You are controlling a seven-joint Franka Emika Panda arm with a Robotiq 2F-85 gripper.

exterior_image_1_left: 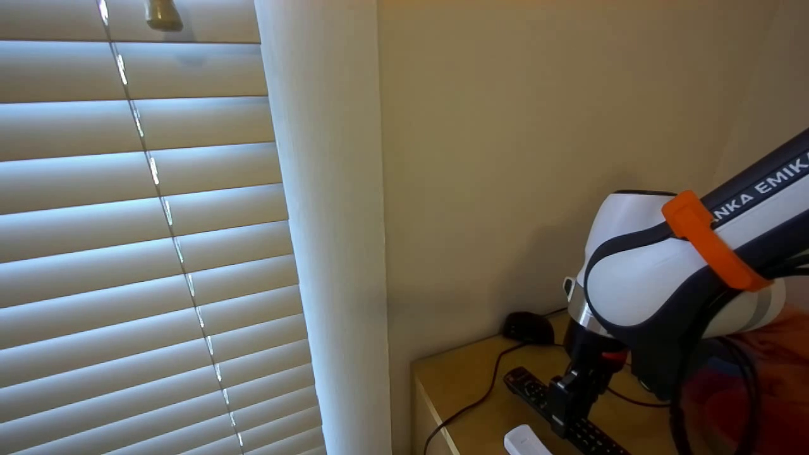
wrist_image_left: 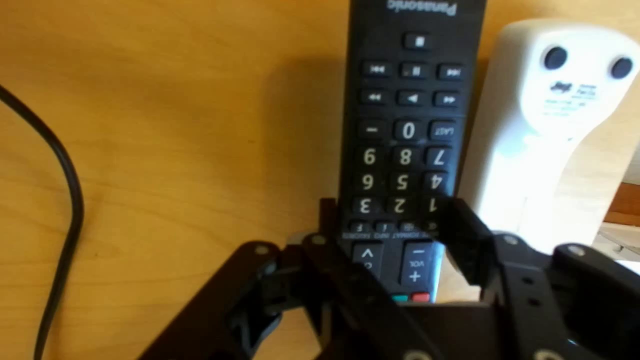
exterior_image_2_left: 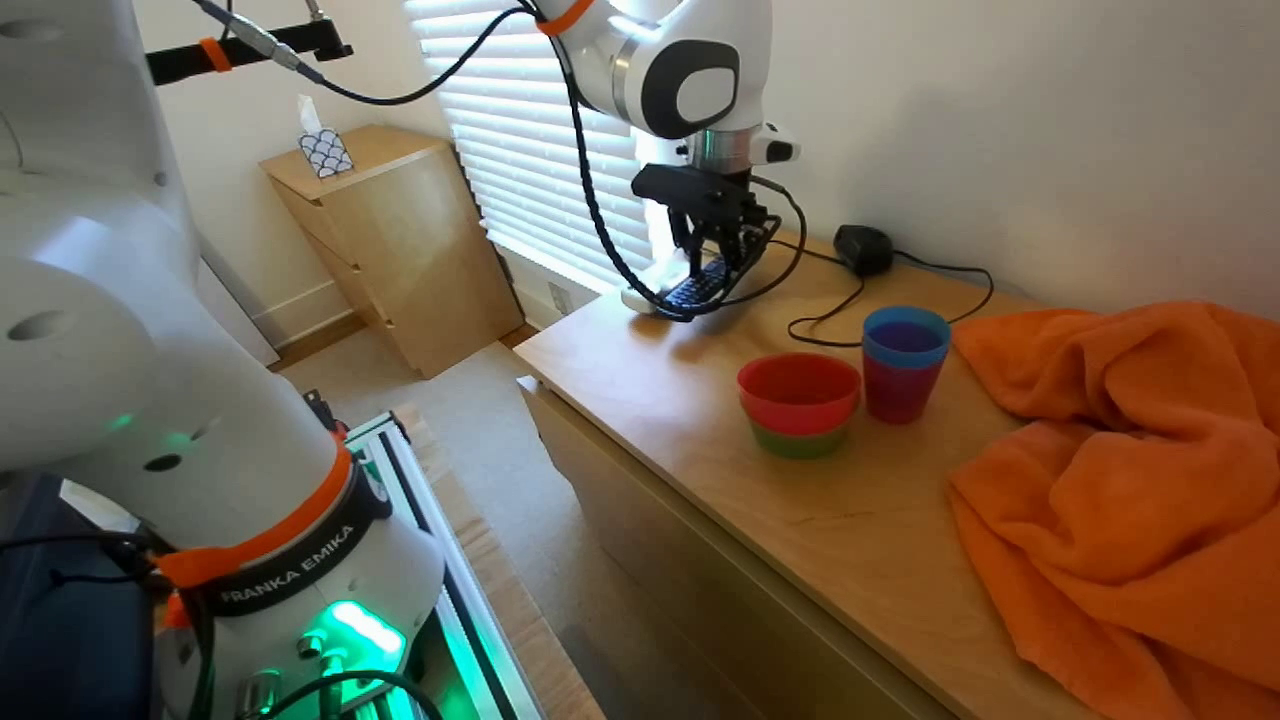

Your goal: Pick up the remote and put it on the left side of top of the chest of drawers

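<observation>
Clasping the remote (wrist_image_left: 407, 130) — black gripper (wrist_image_left: 392, 212), red bowl (exterior_image_2_left: 800, 392) in green bowl (exterior_image_2_left: 800, 442), stacked cups (exterior_image_2_left: 903, 375) beside

Backlit blinds (exterior_image_1_left: 76, 237) (wall (exterior_image_1_left: 537, 151) dimmer)

We identify a white device (wrist_image_left: 520, 145), dark feet (wrist_image_left: 555, 58) upward; a black block (exterior_image_2_left: 863, 250); a black cord (wrist_image_left: 77, 200); a red bowl (exterior_image_2_left: 800, 395) seated in a green bowl (exterior_image_2_left: 800, 442); a blue cup (exterior_image_2_left: 906, 356) nested in a purple cup (exterior_image_2_left: 895, 395); an orange cloth (exterior_image_2_left: 1140, 480), crumpled.
</observation>
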